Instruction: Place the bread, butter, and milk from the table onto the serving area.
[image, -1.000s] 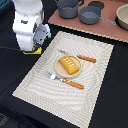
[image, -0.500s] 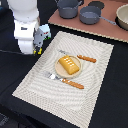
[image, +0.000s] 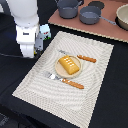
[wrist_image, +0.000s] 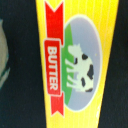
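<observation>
The butter (wrist_image: 70, 65), a yellow box with a red "BUTTER" ribbon and a cow picture, fills the wrist view at very close range. In the exterior view my gripper (image: 29, 52) hangs low over the dark table just off the serving area's (image: 85, 95) left edge, and the arm hides the butter. No fingers show in the wrist view, so I cannot tell whether the jaws are open or shut. The bread (image: 69, 65) lies on a small plate (image: 57, 71) in the middle of the striped serving area. The milk (image: 45, 31) stands upright behind the arm.
A knife (image: 86, 58) and a fork (image: 70, 82) with orange handles lie on either side of the plate. A brownish-pink board (image: 102, 29) at the back carries two dark pots (image: 69, 7) (image: 90, 15). A bowl (image: 122, 15) sits at the far right.
The arm has dropped slightly over the butter, and the yellow that showed beside the gripper is now covered. The bread and milk have not moved.
</observation>
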